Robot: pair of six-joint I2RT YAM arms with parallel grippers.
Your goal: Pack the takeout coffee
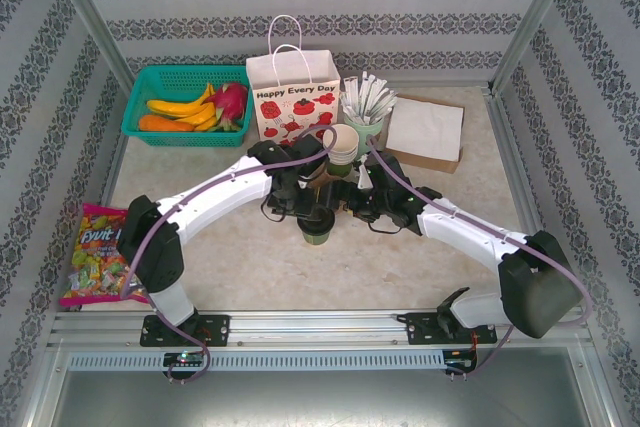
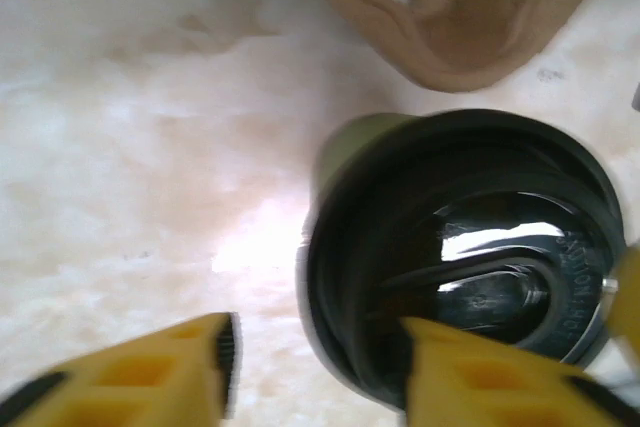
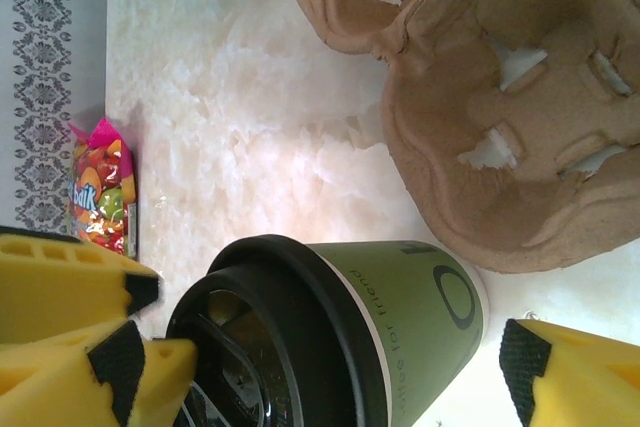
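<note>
**Takeout coffee (image 1: 318,230) stands loose on the table (image 1: 250,277), flanked by two open grippers**

Packing looks to be at an early step. The takeout coffee stands upright on the table in front of the paper bag (image 1: 293,97). It is neither inside the bag nor seated in the brown pulp carrier (image 3: 500,97) lying just beside it. The next move probably calls for one arm to take a square grip on the paper wall below the black lid (image 2: 470,267). That arm would need to keep the cup level while carrying it to a carrier well or over the bag's mouth. The other arm would have to clear the path.

The left gripper (image 2: 318,347) has its yellow fingers apart and pinches nothing. One finger (image 2: 150,382) hangs over bare table to the left of the cup. The other overlaps the near rim of the lid, so the cup sits off-centre toward that finger. Whether it touches the lid I cannot tell.

The right gripper (image 3: 320,362) is spread wide with the cup between its fingers. One pad (image 3: 120,367) lies close against the lid's rim. The opposite pad stands clear of the cup's base, with table showing between them, so there is no grip here either.
</note>
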